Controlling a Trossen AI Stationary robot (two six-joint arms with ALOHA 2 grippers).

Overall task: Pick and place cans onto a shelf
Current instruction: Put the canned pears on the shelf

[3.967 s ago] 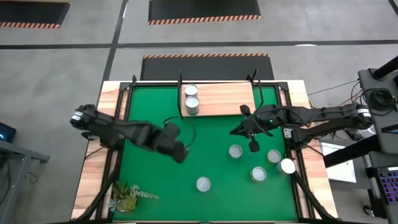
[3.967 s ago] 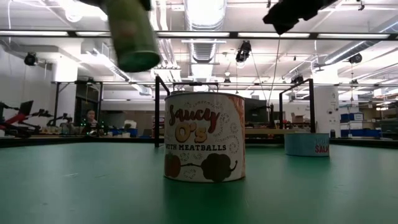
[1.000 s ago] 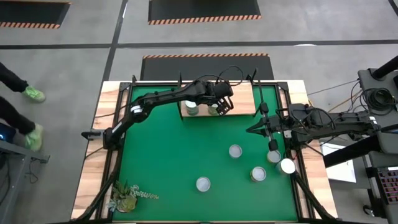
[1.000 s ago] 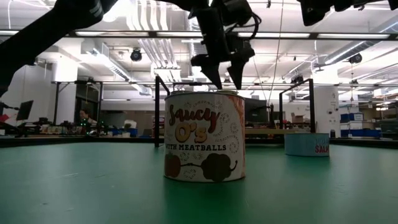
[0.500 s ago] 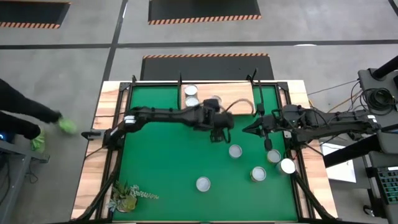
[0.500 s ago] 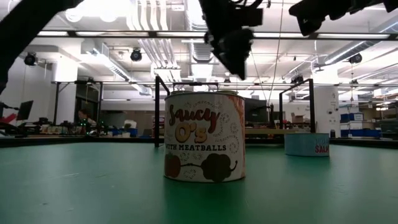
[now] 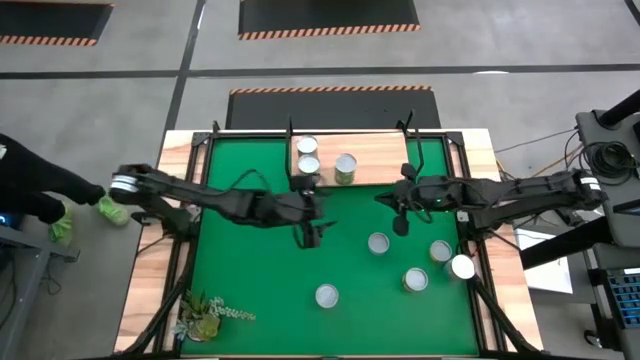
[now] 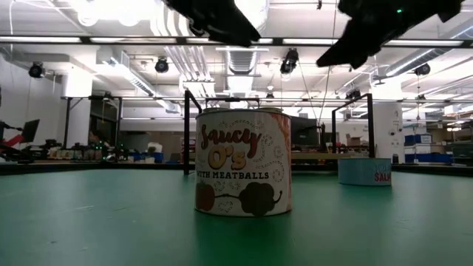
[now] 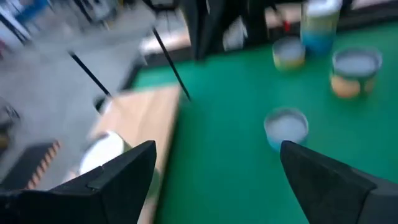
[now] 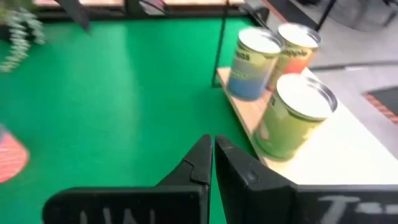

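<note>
Since the frame half a second before, the left gripper [image 7: 311,236] had drawn back from the shelf toward the middle of the high view, and a person's green shoe [image 7: 110,211] had shifted along the left edge. On the light wood shelf board with thin black corner posts [image 7: 380,158], at upper centre of the high view, stood three cans: two silver-topped tins [image 7: 307,146] [image 7: 309,164] one behind the other at the board's left end, and a green-sided can [image 7: 345,167] just beside them to the right. The right wrist view showed the same three, a blue-sided tin [image 10: 250,56], an orange-labelled one [image 10: 295,45] and the green one [image 10: 293,116], close together on the board.

Five more silver-topped tins sat on the green table mat [image 7: 250,280] in the lower right of the high view: one nearest the middle [image 7: 378,243], one at lower centre [image 7: 327,295], one to its right [image 7: 416,279], and two near the right rim [image 7: 441,251] [image 7: 462,267], the last a taller can standing upright. In the low view a tan can labelled "Saucy O's with meatballs" [image 8: 243,162] filled the centre, blocking the shelf behind it, with a blue tin [image 8: 364,171] at right.

The left gripper hung empty over bare mat, its fingers [image 9: 121,174] spread wide apart. The right gripper [image 7: 397,222] hovered right of centre, just below the shelf's right half, its fingers [image 10: 198,163] pressed together on nothing. A small green plant sprig [image 7: 205,315] lay at lower left.
</note>
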